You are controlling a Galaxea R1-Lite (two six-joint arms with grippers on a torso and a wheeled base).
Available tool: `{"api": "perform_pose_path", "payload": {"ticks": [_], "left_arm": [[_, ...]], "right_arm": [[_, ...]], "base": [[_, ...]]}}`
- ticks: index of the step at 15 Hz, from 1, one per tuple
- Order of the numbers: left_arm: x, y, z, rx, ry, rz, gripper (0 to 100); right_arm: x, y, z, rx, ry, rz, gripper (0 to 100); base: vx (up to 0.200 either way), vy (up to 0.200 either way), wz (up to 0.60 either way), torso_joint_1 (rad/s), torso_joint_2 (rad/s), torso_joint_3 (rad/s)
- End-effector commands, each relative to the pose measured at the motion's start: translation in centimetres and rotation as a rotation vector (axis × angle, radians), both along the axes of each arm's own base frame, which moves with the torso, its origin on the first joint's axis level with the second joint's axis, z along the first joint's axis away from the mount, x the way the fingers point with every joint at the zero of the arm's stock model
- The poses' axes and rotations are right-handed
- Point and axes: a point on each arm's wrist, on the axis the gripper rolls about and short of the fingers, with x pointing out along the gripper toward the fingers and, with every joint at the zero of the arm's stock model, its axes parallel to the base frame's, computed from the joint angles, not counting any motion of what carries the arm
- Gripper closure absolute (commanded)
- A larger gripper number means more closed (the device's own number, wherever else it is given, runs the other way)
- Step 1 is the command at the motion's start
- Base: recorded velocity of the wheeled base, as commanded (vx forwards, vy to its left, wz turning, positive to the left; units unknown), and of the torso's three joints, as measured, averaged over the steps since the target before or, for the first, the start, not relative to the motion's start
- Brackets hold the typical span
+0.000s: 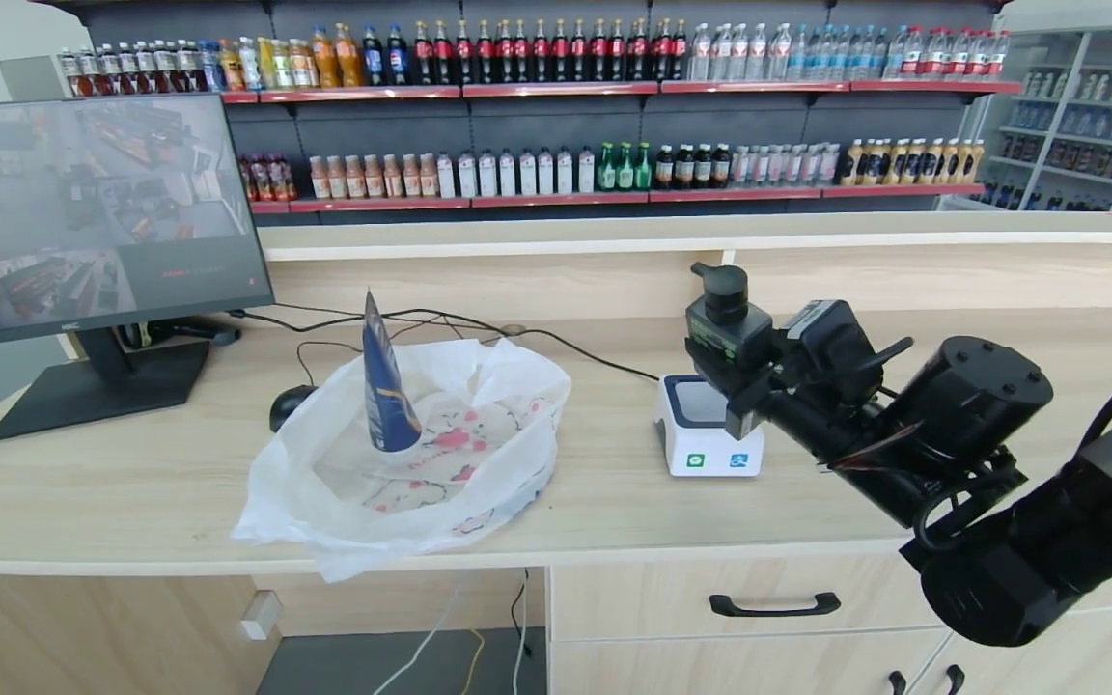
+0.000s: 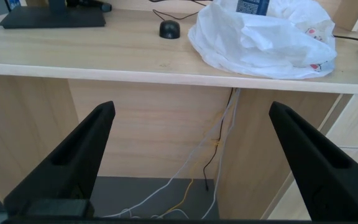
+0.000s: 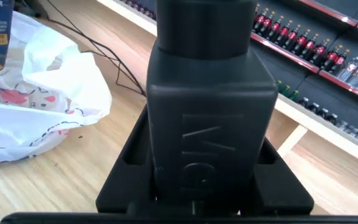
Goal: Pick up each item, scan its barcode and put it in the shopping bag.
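Head view showed the right tool (image 1: 747, 365) clenched on a dark pump bottle (image 1: 723, 314), pump end up, just above the barcode scanner (image 1: 710, 446), with the shopping bag (image 1: 493, 425) left of that scanner on the bench (image 1: 131, 483).

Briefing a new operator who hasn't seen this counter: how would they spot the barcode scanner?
On the wooden counter, look right of the white shopping bag, near the dark pump bottle in the right gripper. The scanner is a small white box with a dark top window and a green and a blue square on its front, unlike the black mouse left of the bag.
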Motion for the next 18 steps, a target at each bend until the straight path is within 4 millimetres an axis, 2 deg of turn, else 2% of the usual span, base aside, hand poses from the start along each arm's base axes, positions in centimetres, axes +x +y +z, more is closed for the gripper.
{"api": "perform_pose_path", "payload": {"ticks": [1,4,6,8,10,13,18], "left_arm": [[0.0,0.0,0.0,0.0,-0.001,0.0,0],[0.0,0.0,0.0,0.0,-0.001,0.0,0],[0.0,0.0,0.0,0.0,-0.001,0.0,0],[0.0,0.0,0.0,0.0,0.001,0.002,0],[0.0,0.0,0.0,0.0,-0.001,0.0,0],[0.0,0.0,0.0,0.0,0.001,0.0,0],[0.0,0.0,0.0,0.0,-0.001,0.0,0]], "right_arm": [[1.4,-0.3,-0.1,-0.04,-0.044,0.008,100],[1.9,-0.4,-0.1,-0.074,-0.078,0.047,100],[3.1,-0.1,0.2,-0.087,-0.128,0.098,100],[4.0,-0.3,-0.4,-0.141,-0.161,0.149,100],[4.1,-0.2,-0.9,-0.177,-0.179,0.173,100],[4.3,-0.1,-0.4,-0.201,-0.225,0.174,100],[4.7,-1.1,-0.5,-0.252,-0.268,0.233,100]], "base": [[0.0,0.0,0.0,0.0,0.0,0.0],[0.0,0.0,0.0,0.0,0.0,0.0],[0.0,0.0,0.0,0.0,0.0,0.0],[0.0,0.0,0.0,0.0,0.0,0.0],[0.0,0.0,0.0,0.0,0.0,0.0],[0.0,0.0,0.0,0.0,0.0,0.0],[0.0,0.0,0.0,0.0,0.0,0.0]]}}
